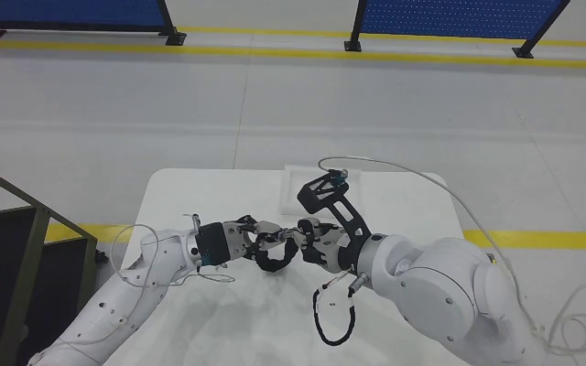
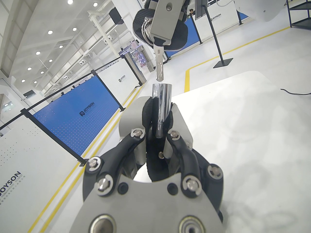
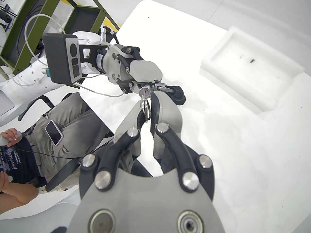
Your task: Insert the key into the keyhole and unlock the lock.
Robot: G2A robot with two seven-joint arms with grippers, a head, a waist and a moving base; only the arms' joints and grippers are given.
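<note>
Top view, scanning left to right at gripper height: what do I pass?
Green-framed rack beside the table → left gripper, shut on the lock → right gripper, shut on the key. The lock and key sit where the two grippers meet, so they have no clear place of their own in the order.

White arms (image 1: 137,293), black wrist brackets (image 1: 334,206), silver screws (image 2: 104,183), thin cables (image 1: 403,166)

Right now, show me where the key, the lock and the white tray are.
key (image 2: 159,65): left wrist view, on the middle of its metal blade.
lock (image 2: 162,104): left wrist view, on the side of its chrome barrel.
white tray (image 3: 257,81): right wrist view, on its bare floor.
</note>
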